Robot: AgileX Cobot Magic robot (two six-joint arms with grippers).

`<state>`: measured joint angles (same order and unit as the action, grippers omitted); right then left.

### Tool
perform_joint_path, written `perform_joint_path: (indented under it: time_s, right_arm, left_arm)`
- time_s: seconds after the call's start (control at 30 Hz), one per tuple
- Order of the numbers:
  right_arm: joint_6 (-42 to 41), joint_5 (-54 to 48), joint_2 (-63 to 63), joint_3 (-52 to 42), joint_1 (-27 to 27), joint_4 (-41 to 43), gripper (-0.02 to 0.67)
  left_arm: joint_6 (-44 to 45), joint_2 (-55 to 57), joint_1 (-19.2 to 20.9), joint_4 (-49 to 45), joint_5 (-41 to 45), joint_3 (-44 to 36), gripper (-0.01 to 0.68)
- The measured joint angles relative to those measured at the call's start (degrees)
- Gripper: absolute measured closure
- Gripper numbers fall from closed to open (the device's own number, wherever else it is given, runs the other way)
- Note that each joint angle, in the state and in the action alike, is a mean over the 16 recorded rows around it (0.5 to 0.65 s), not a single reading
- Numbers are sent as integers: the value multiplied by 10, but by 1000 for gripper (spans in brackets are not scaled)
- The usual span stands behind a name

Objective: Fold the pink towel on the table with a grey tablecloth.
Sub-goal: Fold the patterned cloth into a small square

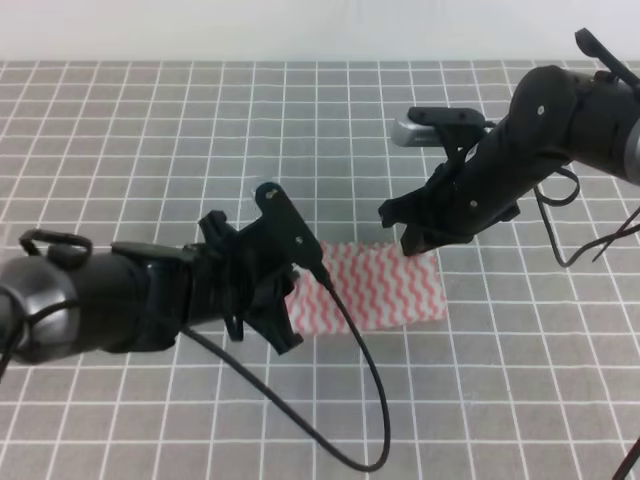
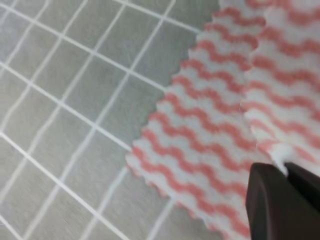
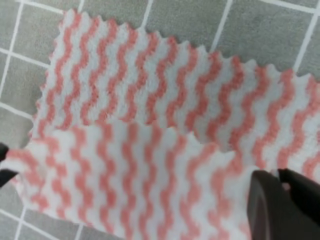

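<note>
The pink towel [image 1: 385,290] lies on the table with a grey tablecloth [image 1: 150,130], partly doubled over itself. My left gripper [image 1: 292,300] is at its left end and my right gripper [image 1: 412,242] at its far right corner. In the left wrist view the dark fingers [image 2: 272,200] are shut on a lifted towel [image 2: 200,135] edge, with the left gripper [image 2: 287,167] above the lower layer. In the right wrist view my right gripper [image 3: 277,175] pinches the upper layer's edge of the towel [image 3: 125,85], and the scalloped lower layer shows beyond it.
A black cable [image 1: 370,400] loops from the left arm across the near cloth. Another cable [image 1: 570,250] hangs beside the right arm. The tablecloth [image 2: 75,100] ends at a white wall [image 1: 300,30] at the far edge.
</note>
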<state>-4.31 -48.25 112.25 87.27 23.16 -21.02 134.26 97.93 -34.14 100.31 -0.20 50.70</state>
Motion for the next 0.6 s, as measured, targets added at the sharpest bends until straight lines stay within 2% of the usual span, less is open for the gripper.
perform_joint_path:
  time_s: [0.6]
  right_arm:
    - [11,-2,7,0,-23,-1,660]
  left_arm:
    - [44,47,0,0,-13,45,674]
